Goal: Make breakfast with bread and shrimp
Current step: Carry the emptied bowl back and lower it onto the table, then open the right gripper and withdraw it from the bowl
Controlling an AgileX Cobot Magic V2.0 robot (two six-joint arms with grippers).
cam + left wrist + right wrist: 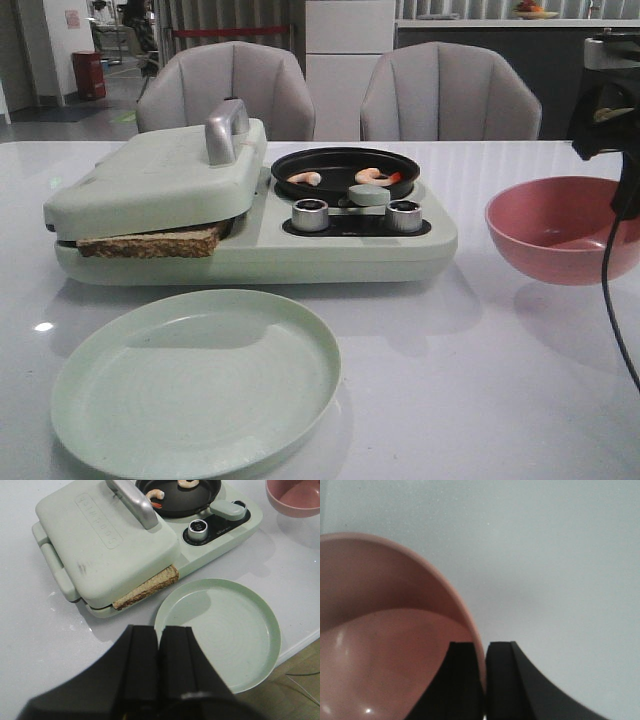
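One slice of bread point(150, 243) is clamped under the closed lid of the pale green breakfast machine point(330, 250), its crust sticking out at the front; the bread point(148, 587) also shows in the left wrist view. Two shrimp point(305, 178) point(373, 176) lie in the machine's black pan point(345, 163). My left gripper point(160, 630) is shut and empty, above the table's front beside the plate. My right gripper point(481, 645) point(627, 205) is shut on the rim of the pink bowl point(385, 645), one finger inside and one outside.
An empty pale green plate point(195, 385) point(225, 630) lies in front of the machine. The empty pink bowl point(555, 230) is held just above the table to the right of the machine. A metal handle point(225, 128) tops the lid. Two knobs point(310, 214) point(404, 215) face front. Two chairs stand behind the table.
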